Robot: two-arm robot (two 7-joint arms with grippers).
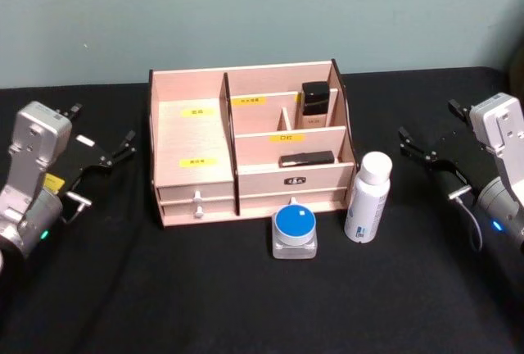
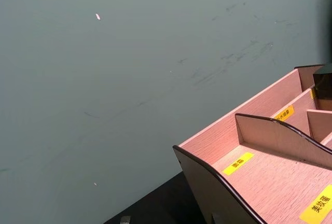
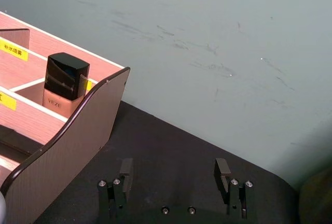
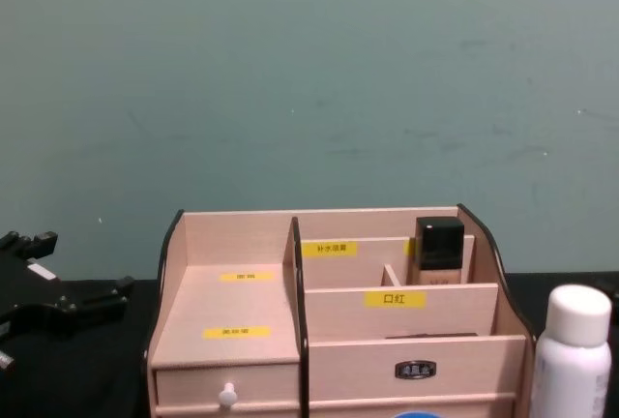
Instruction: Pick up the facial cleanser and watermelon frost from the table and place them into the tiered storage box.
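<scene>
The facial cleanser (image 1: 368,197), a white bottle with a white cap, stands upright on the black table just right of the tiered storage box (image 1: 192,137); in the chest view the cleanser (image 4: 571,360) shows at the lower right. The watermelon frost (image 1: 294,231), a small clear jar with a blue lid, sits directly in front of the box. My left gripper (image 1: 102,123) hovers open to the left of the box, empty. My right gripper (image 1: 428,120) hangs open to the right of the cleanser, its fingers (image 3: 220,167) spread over bare table.
The box (image 4: 232,321) holds a black-capped bottle (image 1: 315,100) in its back right compartment and a flat black item (image 1: 306,158) in the lower front one. Its curved side wall (image 3: 67,146) is close to my right gripper. A grey-green wall stands behind the table.
</scene>
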